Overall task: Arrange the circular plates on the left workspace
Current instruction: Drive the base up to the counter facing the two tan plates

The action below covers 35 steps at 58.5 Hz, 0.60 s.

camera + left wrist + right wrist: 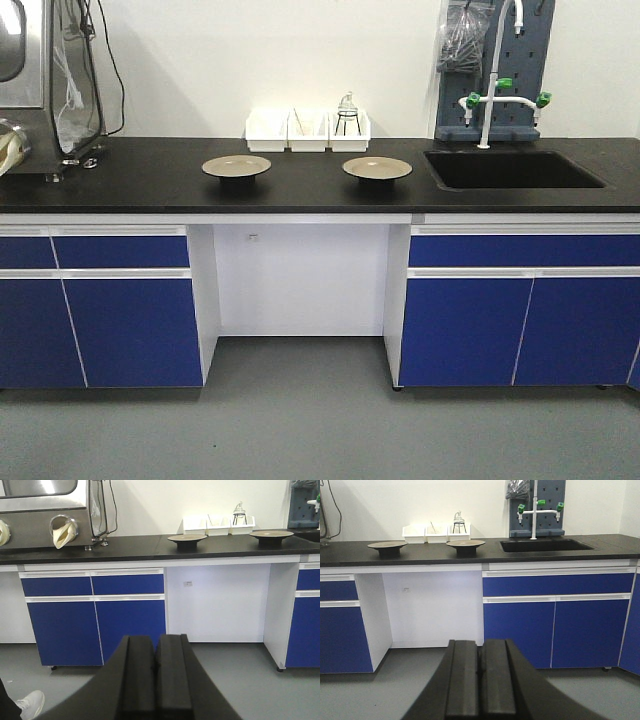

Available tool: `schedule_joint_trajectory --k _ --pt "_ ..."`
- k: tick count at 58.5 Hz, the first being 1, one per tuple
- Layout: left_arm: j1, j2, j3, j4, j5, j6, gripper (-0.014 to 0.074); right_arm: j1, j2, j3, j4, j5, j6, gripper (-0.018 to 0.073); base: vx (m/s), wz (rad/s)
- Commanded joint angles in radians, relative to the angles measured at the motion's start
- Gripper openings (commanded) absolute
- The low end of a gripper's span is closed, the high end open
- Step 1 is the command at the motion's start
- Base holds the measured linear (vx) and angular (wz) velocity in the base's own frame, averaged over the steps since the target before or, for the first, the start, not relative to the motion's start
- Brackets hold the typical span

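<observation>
fwiw the left end effector (156,647) and right end effector (481,650) are both pinched together, empty, low and well back from the matte black worktop (140,178); the left round glossy beige plate (236,165) sits nearer the left one, the right beige plate (377,167) nearer the right.

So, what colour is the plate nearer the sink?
The plate is beige-tan, dark-rimmed; the exterior front view shows it best.

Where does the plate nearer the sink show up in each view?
Exterior front: plate right of centre on the counter, just left of the sink.
Left wrist: plate at upper right, near the picture's edge.
Right wrist: plate upper middle, left of the sink.
Shared landmark: white bins against the wall behind it.
</observation>
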Motion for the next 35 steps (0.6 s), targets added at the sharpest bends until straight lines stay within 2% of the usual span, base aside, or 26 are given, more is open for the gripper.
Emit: schedule_joint_trajectory --k 1,35 --pt "-0.006 -0.015 0.011 -0.001 -0.08 -0.007 0.0003 -0.005 -0.016 0.006 0.0 -0.083 0.0 0.0 0.05 0.01" --pt "-0.006 -0.015 0.011 -0.001 -0.08 -0.007 0.0003 -0.005 -0.016 0.006 0.0 -0.083 0.0 0.0 0.16 -0.03"
